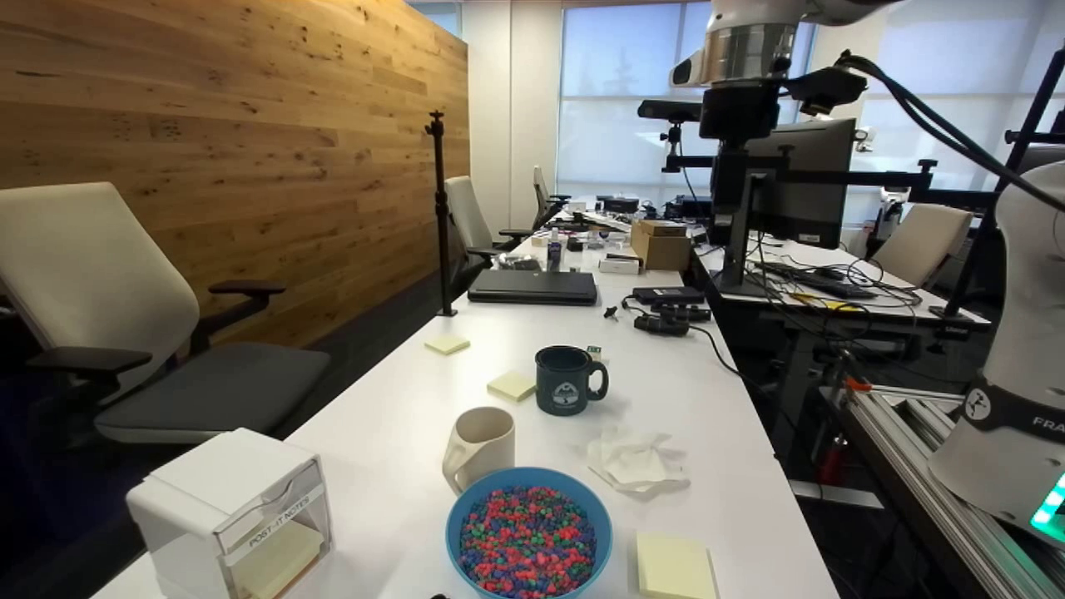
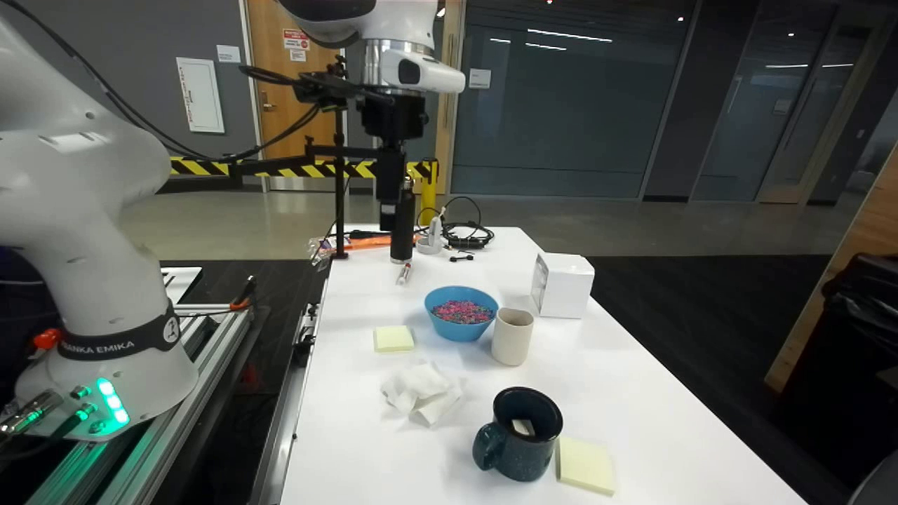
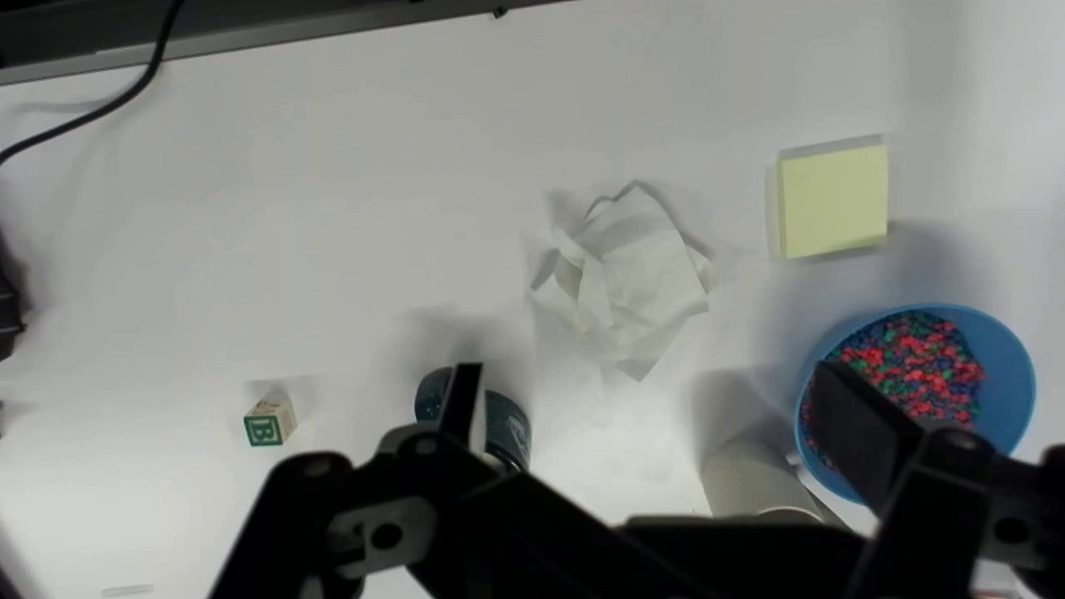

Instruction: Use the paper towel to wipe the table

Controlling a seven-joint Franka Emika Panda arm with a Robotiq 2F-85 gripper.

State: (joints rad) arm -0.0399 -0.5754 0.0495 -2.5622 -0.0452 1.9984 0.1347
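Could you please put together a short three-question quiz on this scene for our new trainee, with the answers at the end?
1. Multiple choice: How does the gripper stand in the wrist view? A) fully shut; B) outside the picture; C) open.

2. True or false: The paper towel lies crumpled on the table, apart from the gripper.

3. Fill in the blank: In the wrist view, the small letter block shows the letter ____ in green.

Key:
1. C.
2. True; it has not been picked up.
3. B.
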